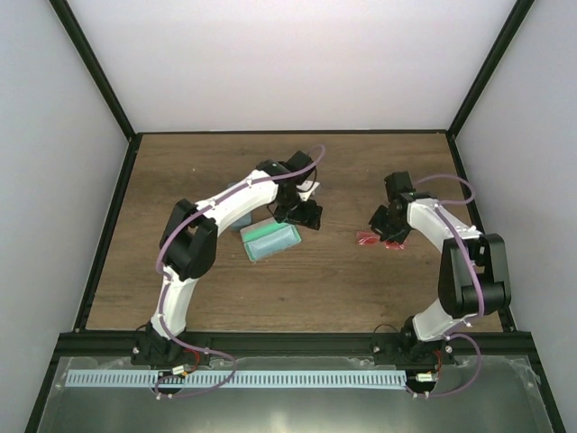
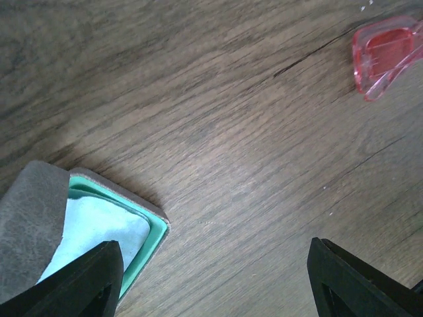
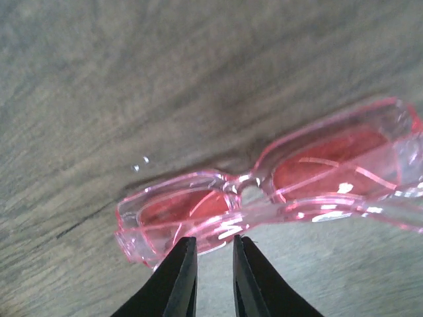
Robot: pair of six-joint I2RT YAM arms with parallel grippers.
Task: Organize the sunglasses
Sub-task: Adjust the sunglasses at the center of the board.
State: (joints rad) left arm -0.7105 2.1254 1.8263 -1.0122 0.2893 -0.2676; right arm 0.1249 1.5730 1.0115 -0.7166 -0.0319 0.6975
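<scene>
My right pincer (image 3: 215, 243) is almost closed, its tips at the near rim of the sunglasses (image 3: 264, 191), close to the bridge. I cannot tell whether it actually has the rim nipped. The sunglasses lie on the counter (image 1: 315, 289), right of centre. My left pincer (image 2: 213, 244) is wide open and holds nothing, over bare wood just right of the open case (image 2: 33, 211).

I think the main risk is a shallow hold. The frame is thin and glossy, so it could twist out or skid away if I lift by the rim alone.

Only the right wrist view shows the tips against the rim. The left wrist and overhead views show the cloth (image 2: 99, 228) in the case. The overhead and left wrist views show the case and sunglasses apart.
</scene>
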